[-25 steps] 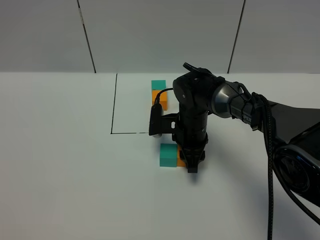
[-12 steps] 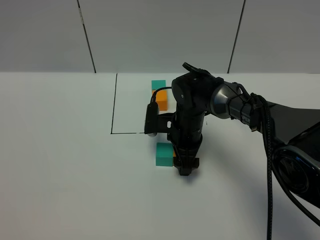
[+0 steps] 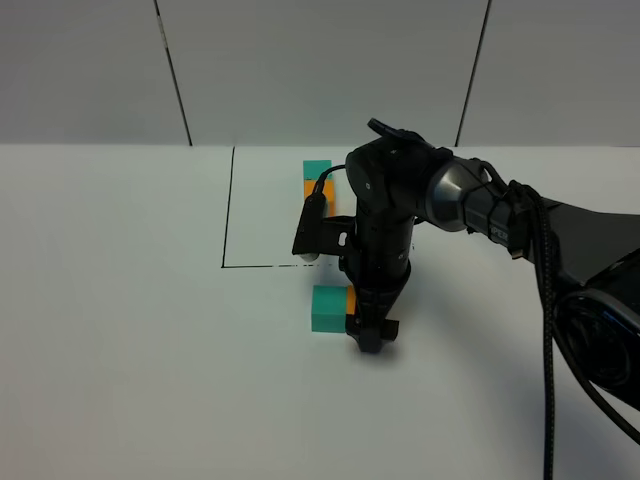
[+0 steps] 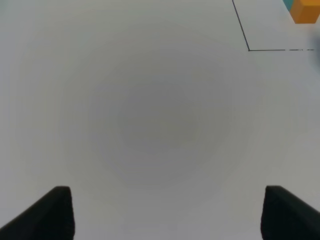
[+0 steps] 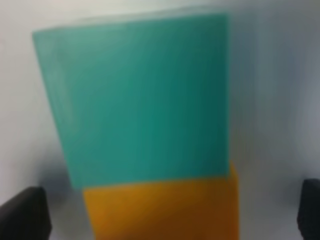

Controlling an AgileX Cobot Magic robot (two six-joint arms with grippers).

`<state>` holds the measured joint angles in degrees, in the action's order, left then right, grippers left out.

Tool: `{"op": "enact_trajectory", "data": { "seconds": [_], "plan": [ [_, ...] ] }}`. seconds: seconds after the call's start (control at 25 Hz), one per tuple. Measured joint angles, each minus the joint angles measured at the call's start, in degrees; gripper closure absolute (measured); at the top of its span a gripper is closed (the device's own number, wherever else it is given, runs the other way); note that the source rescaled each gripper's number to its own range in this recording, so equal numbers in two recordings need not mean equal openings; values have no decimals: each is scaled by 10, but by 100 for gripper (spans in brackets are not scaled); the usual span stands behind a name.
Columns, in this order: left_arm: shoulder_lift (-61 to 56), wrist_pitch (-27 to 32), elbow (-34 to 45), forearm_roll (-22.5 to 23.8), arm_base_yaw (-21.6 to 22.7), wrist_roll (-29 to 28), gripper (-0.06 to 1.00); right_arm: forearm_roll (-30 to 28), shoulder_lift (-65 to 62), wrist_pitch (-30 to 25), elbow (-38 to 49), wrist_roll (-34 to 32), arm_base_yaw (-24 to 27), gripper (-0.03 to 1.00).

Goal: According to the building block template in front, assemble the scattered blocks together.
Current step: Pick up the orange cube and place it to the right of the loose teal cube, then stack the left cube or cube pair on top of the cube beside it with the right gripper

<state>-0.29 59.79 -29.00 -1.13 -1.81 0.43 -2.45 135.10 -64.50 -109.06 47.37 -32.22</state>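
Right wrist view alone shows right gripper (image 3: 368,338) spread clear of teal cube (image 5: 140,95) touching orange cube (image 5: 160,207). Left gripper (image 4: 167,212) gapes empty.

White table (image 3: 120,350) carries a black drawn outline (image 3: 228,210) framing the template pair (image 3: 317,168), plus 2 touching loose cubes: teal cube (image 3: 327,309), orange cube (image 5: 160,210)

Teal cubes: 2 — loose teal cube (image 3: 327,308), framed teal cube (image 3: 317,169).
Orange cubes: 2 — loose orange cube (image 3: 350,300), framed orange cube (image 3: 314,190).
Also 1 drawn black outline (image 3: 228,210), 1 robot arm (image 3: 470,205) in the high view.
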Motion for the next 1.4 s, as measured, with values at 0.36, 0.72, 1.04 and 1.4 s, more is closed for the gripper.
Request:
{"op": "enact_trajectory", "data": {
  "seconds": [0.36,0.72,1.04,1.4],
  "plan": [
    [0,0,0,1,0,0,25,97,-127,-49,6,-137,16,-3],
    [0,0,0,1,0,0,25,121,-262,-39,122,-242,172,-3],
    [0,0,0,1,0,0,25,111,-466,59,386,-302,354,-3],
    [0,0,0,1,0,0,25,94,-733,53,616,-394,398,-3]
  ]
}}
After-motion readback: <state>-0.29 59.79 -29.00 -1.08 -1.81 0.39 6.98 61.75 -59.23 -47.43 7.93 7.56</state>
